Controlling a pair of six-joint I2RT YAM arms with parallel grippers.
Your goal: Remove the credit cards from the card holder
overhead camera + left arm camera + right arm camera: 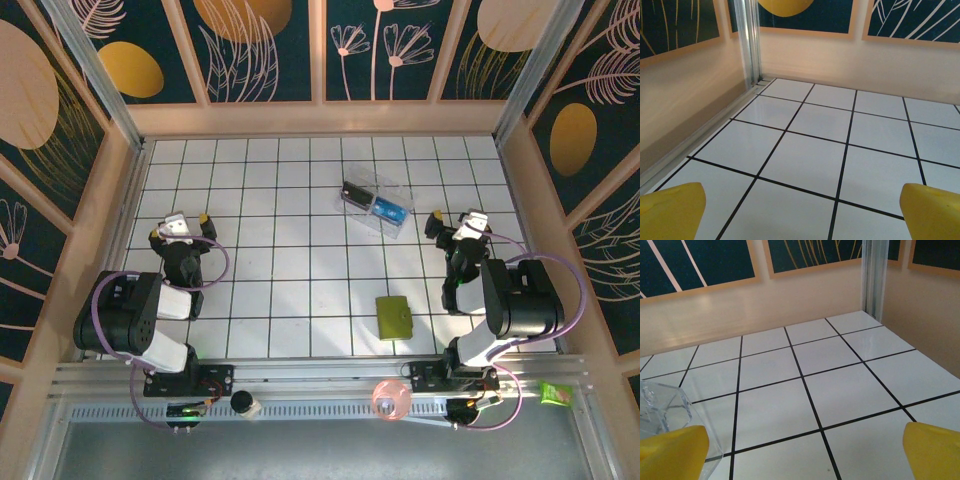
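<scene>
"Where is the green card holder (393,317)?"
"It lies on the white table (290,300), at the front, near the right arm."
"And the claws?"
"The left claw (178,226) and the right claw (462,222) are both wide, holding nothing."

Olive-green card holder (394,317); white table (280,290) with black grid; dark floral-patterned walls (270,50).

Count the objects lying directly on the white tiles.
2: the closed olive-green card holder at front right; the clear plastic box farther back, centre-right. Smaller ones may be hidden.
</scene>
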